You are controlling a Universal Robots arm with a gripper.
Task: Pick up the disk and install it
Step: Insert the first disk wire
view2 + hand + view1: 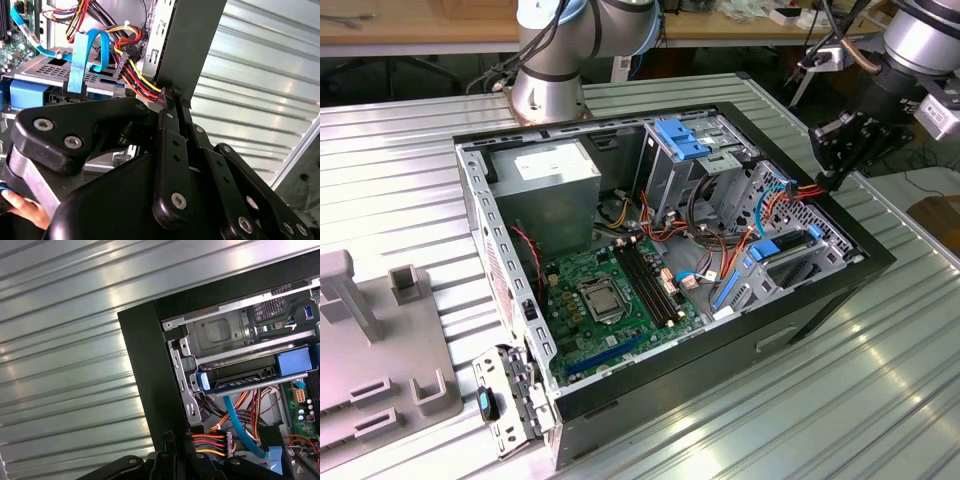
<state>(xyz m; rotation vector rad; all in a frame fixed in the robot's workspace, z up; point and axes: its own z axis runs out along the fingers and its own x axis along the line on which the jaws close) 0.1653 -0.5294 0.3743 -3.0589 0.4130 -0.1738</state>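
Note:
The disk (800,263), a grey drive in a blue carrier rail, lies seated in the low bay at the case's corner on the exterior view's right. It also appears in both wrist views (45,70) (245,376). My gripper (832,180) hangs over the black case rim just beyond that bay. Its fingers are shut on the end of a red, orange and yellow power cable (803,190). The pinch is seen close up in both wrist views (169,97) (172,440), with the cable (137,75) (210,445) running from the tips into the case beside the disk.
The open computer case (880,255) lies on a ribbed metal table (800,410). Inside are a green motherboard (610,290), a power supply (555,175) and a tall drive cage with a fixed blue bracket (680,138). A blue data cable (80,60) loops over the disk. Fingers of a person's hand (22,206) appear near the gripper body.

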